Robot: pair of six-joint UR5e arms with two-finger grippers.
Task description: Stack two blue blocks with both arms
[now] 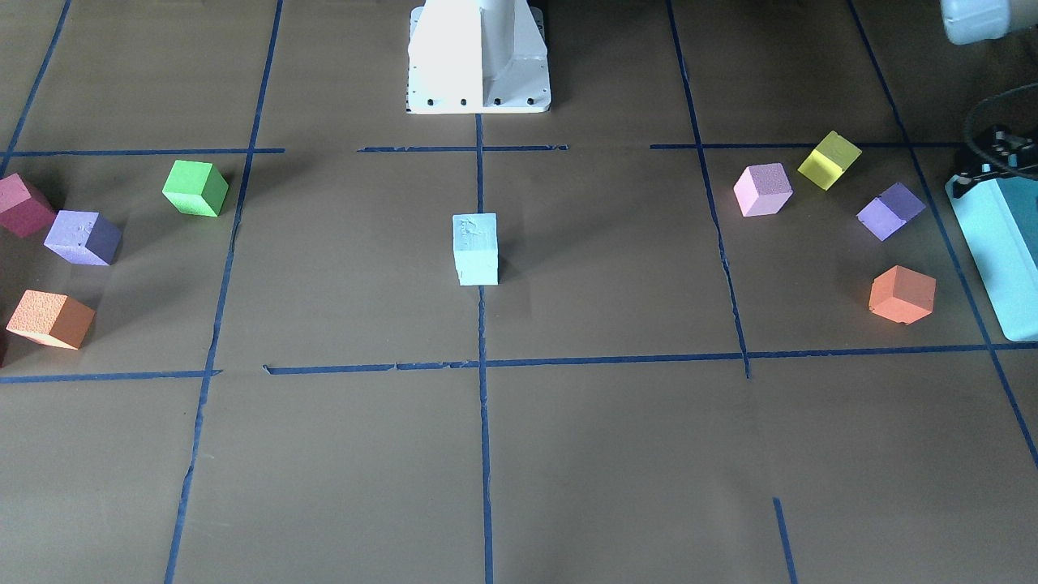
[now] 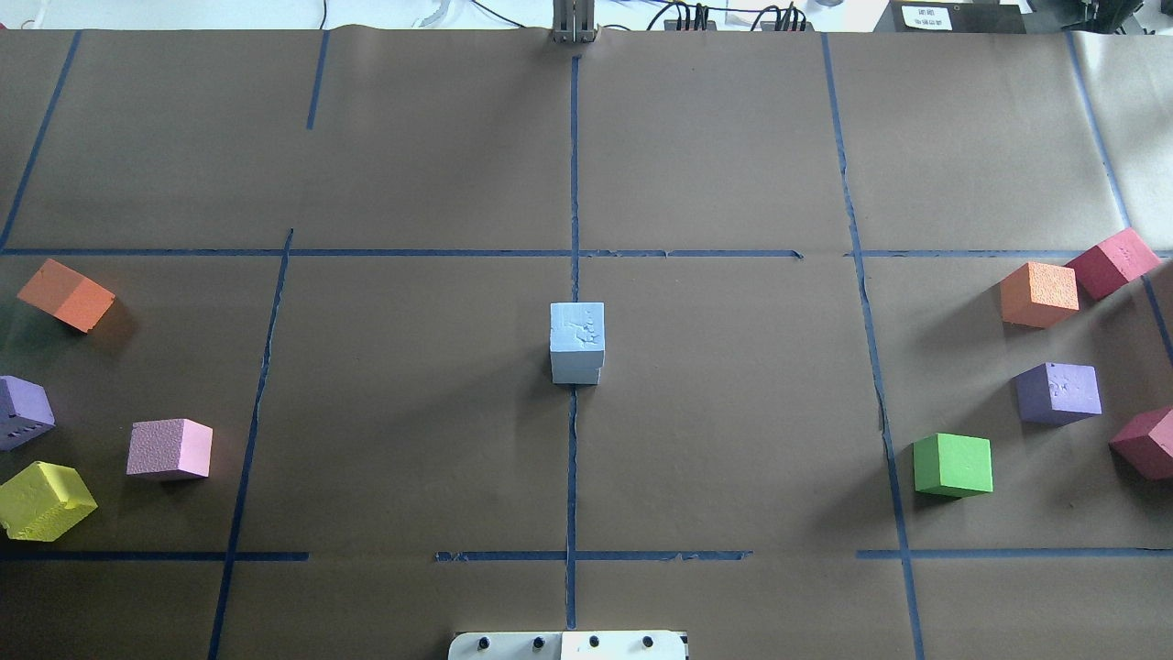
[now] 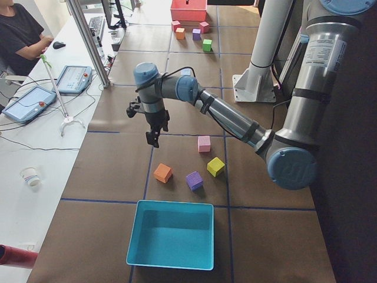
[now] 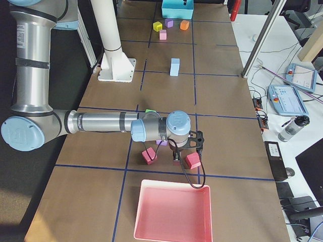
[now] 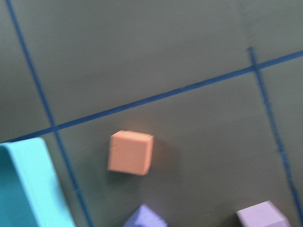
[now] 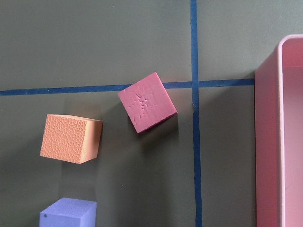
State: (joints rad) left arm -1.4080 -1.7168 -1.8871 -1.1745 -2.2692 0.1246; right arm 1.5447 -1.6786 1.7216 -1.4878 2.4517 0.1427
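The two pale blue blocks stand stacked, one (image 1: 474, 231) on top of the other (image 1: 477, 272), at the table's centre on the blue tape line. The stack also shows in the overhead view (image 2: 577, 341) and the right side view (image 4: 174, 66). My left gripper (image 3: 153, 140) hangs above the table near an orange cube (image 3: 162, 173), far from the stack; it is open. My right gripper (image 4: 176, 161) hangs low between two dark red cubes (image 4: 149, 156), also far from the stack; it is open. No fingers show in either wrist view.
A teal box (image 3: 171, 234) sits at the table's left end and a pink tray (image 4: 171, 212) at its right end. Coloured cubes lie in groups on both sides, among them a green one (image 2: 953, 465) and a yellow one (image 2: 44, 500). The white robot base (image 1: 478, 57) stands behind the stack.
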